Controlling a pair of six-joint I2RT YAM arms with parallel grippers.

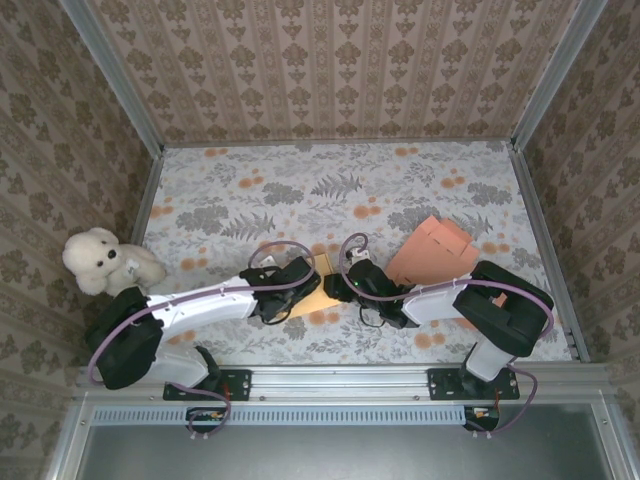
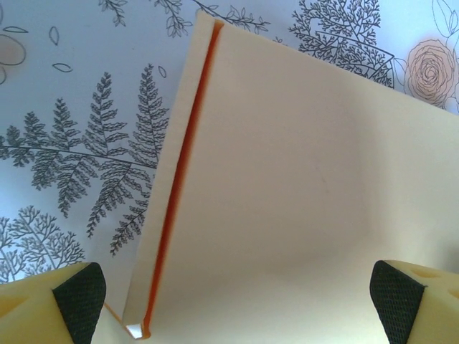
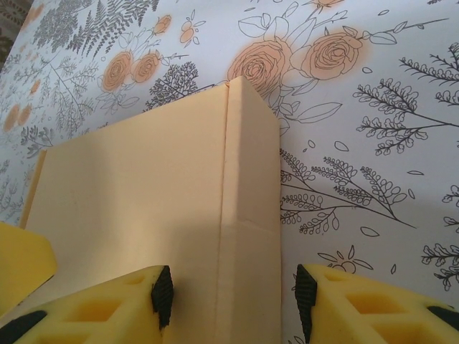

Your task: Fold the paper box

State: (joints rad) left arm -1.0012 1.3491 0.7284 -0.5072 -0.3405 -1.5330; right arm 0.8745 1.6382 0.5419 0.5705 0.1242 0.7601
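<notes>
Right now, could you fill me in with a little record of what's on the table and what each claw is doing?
Table: floral cloth
Paper box: cream, flattened, under both claws, narrow creased strip along one side
Left claw: open wide over the box
Right claw: open, straddling the strip
Orange cardboard: flat, beyond the right arm
Teddy bear: white, far left

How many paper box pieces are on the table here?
2: a pale yellow one at front centre, and a salmon one lying flat to its right. Others may be hidden.
</notes>
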